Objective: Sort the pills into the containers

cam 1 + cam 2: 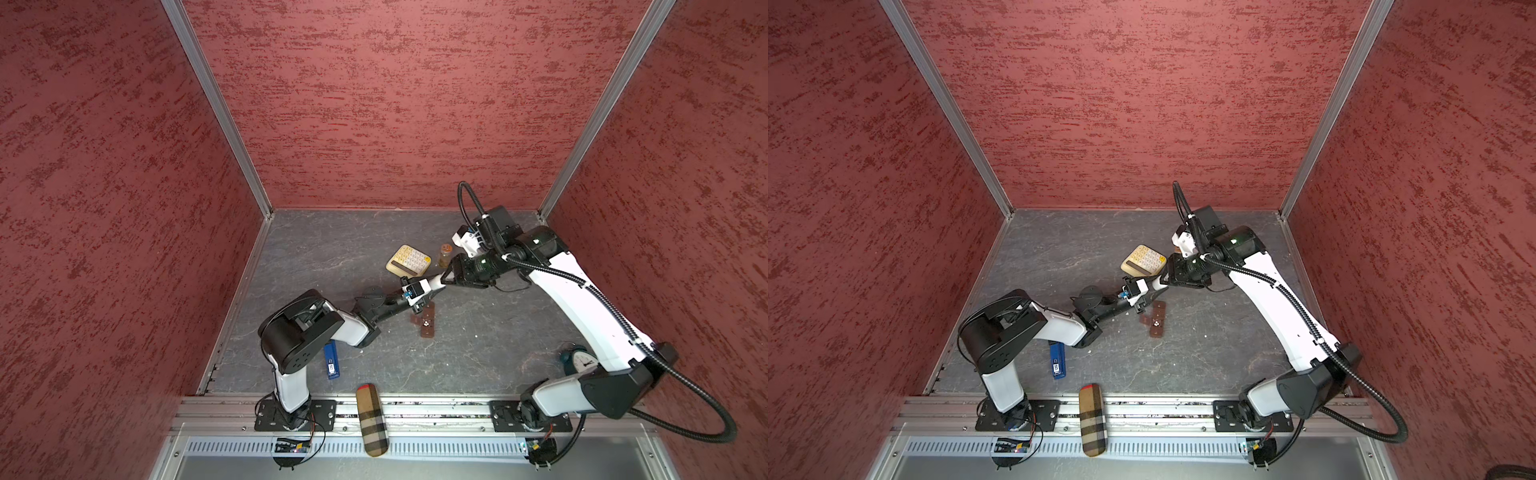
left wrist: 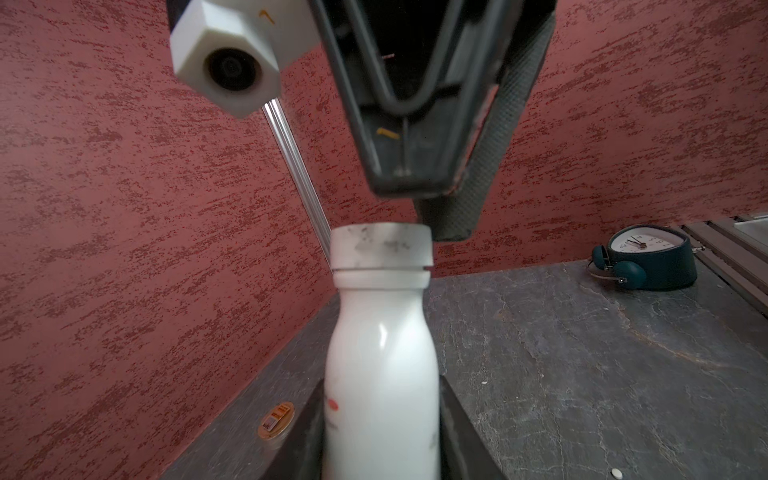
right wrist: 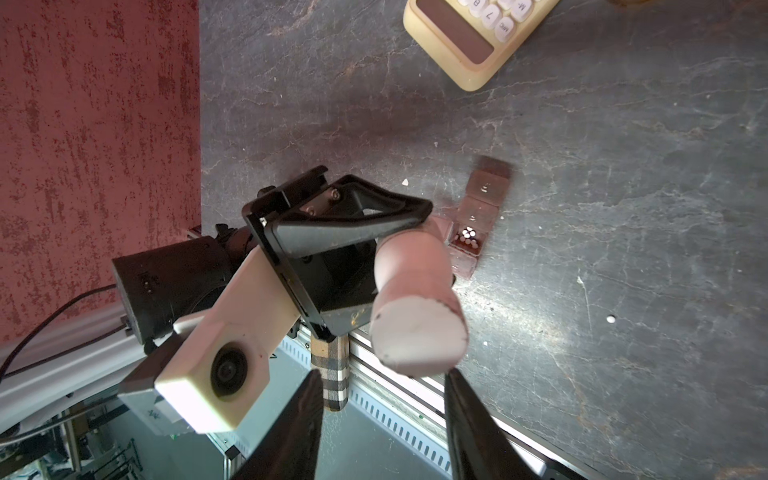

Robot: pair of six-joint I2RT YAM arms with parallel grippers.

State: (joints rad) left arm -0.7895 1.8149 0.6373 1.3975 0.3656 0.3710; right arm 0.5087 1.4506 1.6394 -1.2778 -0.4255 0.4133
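My left gripper (image 1: 428, 290) (image 2: 380, 386) is shut on a small white bottle (image 1: 434, 282) (image 2: 380, 340), held in the air with its cap (image 3: 417, 332) pointing at my right gripper (image 1: 446, 278) (image 3: 383, 372). The right gripper is open, with its tips either side of the cap's end. The containers (image 1: 428, 324) (image 1: 1157, 319) (image 3: 478, 216), a dark brown strip box, lie on the table below the left gripper. One compartment is open with several white pills (image 3: 467, 237) in it. A loose white pill (image 3: 611, 319) (image 2: 617, 473) lies on the table.
A cream calculator (image 1: 408, 261) (image 3: 469, 37) and an amber bottle (image 1: 445, 254) stand behind the grippers. A teal clock (image 1: 579, 360) (image 2: 648, 257) sits by the right arm. Nearer the front lie a blue object (image 1: 331, 360) and a plaid case (image 1: 372, 419).
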